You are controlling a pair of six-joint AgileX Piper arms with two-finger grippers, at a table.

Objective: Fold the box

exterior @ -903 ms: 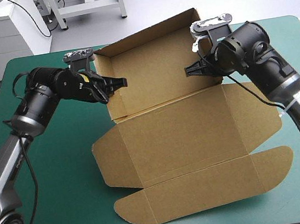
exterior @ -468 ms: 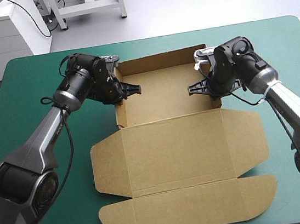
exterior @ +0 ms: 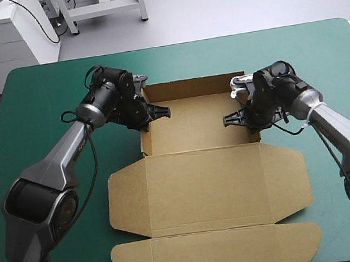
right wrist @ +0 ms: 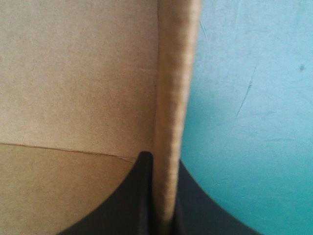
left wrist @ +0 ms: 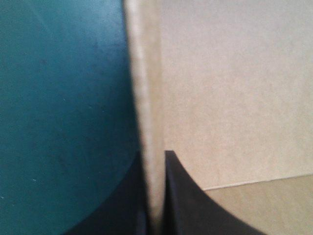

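The brown box (exterior: 207, 178) lies on the teal-green cover as an open tray at the far side, with its lid flat toward the near edge. My left gripper (exterior: 147, 113) is shut on the box's left wall (left wrist: 146, 122), one black finger on each side of the board. My right gripper (exterior: 248, 116) is shut on the box's right wall (right wrist: 173, 107) in the same way. Both walls stand upright. The tray floor (exterior: 193, 119) shows between the two grippers.
The lid's rounded flap (exterior: 217, 251) reaches close to the table's near edge. Bare teal-green cover (exterior: 37, 110) lies to the left, right and beyond the box. A white cabinet stands past the far left corner.
Earlier the tray was tilted up and skewed; both arms have lowered it and squared it onto the table. The lid has settled flat. Both grippers stay on the side walls.
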